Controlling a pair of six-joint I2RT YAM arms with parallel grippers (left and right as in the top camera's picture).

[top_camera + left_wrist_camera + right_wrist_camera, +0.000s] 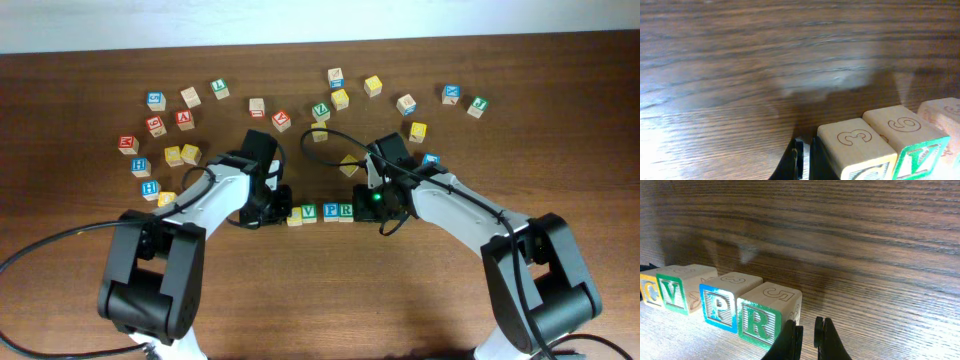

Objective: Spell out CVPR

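- The right gripper (809,330) has its two dark fingers drawn almost together, with only a thin slit between them and nothing held. Only the tips show; the bottom edge of the wrist view cuts off the rest.
- Just beside those tips, on their left, stands the R block (767,316). Past it come the P block (726,302), V block (679,287) and C block (650,291), in one row with a gap between P and V. The C block is cut by the frame edge.
- The left gripper (806,152) is likewise nearly closed and empty, with only its tips in view.
- Just right of those tips is the row's C end. Its letter faces are mostly cropped, and the farthest block is blurred.
- From overhead, the hands flank the row on the table (320,300). Whether either touches a block cannot be told.
- Loose blocks (340,98) lie scattered beyond both hands, most letters too small to read.
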